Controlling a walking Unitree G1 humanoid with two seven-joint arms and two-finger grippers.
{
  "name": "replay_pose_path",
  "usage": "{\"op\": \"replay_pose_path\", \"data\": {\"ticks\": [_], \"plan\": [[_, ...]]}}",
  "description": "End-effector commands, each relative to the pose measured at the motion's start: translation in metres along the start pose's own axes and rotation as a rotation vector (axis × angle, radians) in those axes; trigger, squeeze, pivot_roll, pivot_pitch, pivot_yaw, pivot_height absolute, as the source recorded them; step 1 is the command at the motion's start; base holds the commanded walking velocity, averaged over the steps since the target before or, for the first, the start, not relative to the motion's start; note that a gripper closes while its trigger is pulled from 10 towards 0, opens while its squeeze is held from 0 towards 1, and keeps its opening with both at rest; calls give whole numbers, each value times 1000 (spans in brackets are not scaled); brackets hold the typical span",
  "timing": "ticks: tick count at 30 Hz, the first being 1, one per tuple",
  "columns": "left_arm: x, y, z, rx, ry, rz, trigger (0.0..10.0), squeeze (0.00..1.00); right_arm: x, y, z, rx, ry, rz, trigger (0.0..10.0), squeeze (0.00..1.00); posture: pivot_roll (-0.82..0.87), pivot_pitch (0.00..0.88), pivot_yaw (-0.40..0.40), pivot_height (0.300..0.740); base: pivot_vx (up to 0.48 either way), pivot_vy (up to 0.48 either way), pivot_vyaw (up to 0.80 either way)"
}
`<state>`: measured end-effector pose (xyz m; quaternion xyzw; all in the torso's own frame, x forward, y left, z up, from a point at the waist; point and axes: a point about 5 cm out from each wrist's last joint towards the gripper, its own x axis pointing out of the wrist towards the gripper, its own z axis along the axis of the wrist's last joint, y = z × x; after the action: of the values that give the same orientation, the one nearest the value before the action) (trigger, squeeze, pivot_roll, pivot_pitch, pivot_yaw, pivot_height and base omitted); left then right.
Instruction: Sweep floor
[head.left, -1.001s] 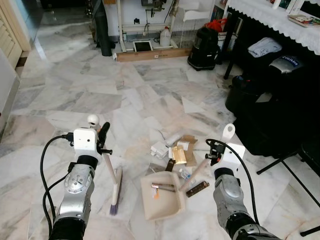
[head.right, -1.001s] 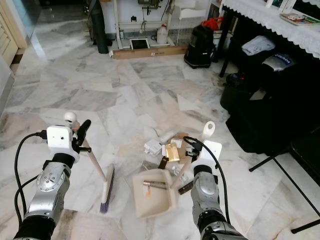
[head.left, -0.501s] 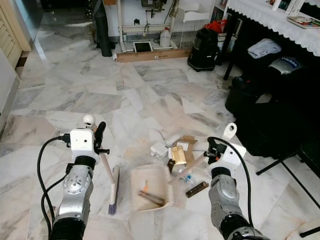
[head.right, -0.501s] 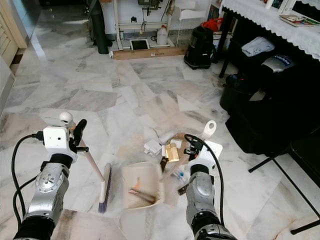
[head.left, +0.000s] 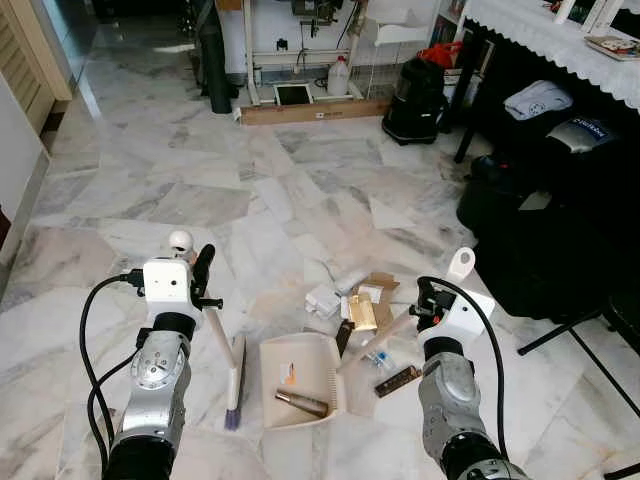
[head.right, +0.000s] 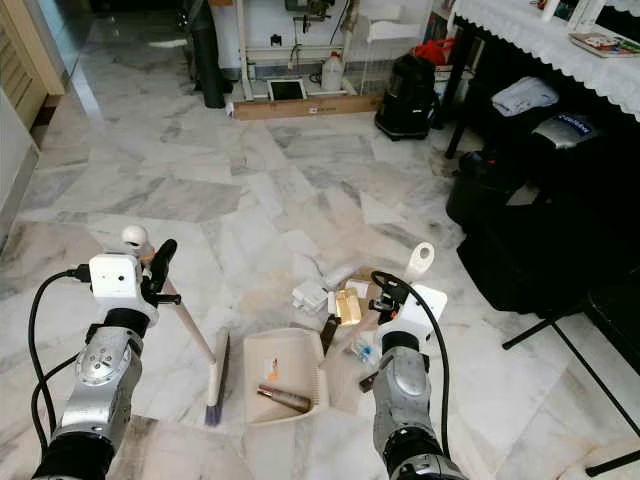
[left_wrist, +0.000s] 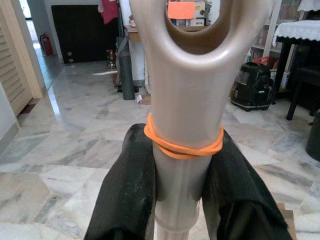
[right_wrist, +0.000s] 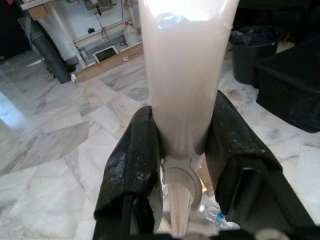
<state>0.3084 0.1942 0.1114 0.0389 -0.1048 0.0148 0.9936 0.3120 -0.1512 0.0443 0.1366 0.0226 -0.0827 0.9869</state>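
Observation:
My left gripper (head.left: 203, 284) is shut on the beige handle of a hand brush (head.left: 234, 380); its bristles rest on the marble floor to my left. In the left wrist view the fingers (left_wrist: 127, 190) clamp the handle below an orange rubber band. My right gripper (head.left: 424, 306) is shut on the long handle of a beige dustpan (head.left: 300, 380), which lies flat on the floor between my arms. A brown stick (head.left: 303, 403) and an orange scrap (head.left: 289, 378) lie in the pan. Beyond its handle side is a litter pile (head.left: 358, 305) of white boxes, a gold packet and cardboard.
A small plastic bottle (head.left: 378, 357) and a brown bar (head.left: 397, 380) lie beside the pan's handle. Black bins (head.left: 520, 200) and a folding stand's leg (head.left: 570, 330) crowd the right. A black vacuum (head.left: 415, 100) and a cardboard plank (head.left: 310, 110) stand far ahead.
The dustpan has swung left and settled flat, its handle turning in my right gripper. The brown stick has slid deeper into the pan. The brush has barely moved.

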Motion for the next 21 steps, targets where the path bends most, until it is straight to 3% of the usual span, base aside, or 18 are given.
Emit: {"op": "replay_pose_path", "data": {"ticks": [1, 21], "plan": [[0, -5, 4, 6, -40, -20, 10000, 0, 3, 0, 11, 6, -65, 1, 10000, 0, 64, 0, -52, 740, 0, 0, 513], [4, -7, 6, 11, -34, -18, 10000, 0, 6, 4, 19, 22, -88, 15, 10000, 0, 54, 0, -49, 740, 0, 0, 795]]}}
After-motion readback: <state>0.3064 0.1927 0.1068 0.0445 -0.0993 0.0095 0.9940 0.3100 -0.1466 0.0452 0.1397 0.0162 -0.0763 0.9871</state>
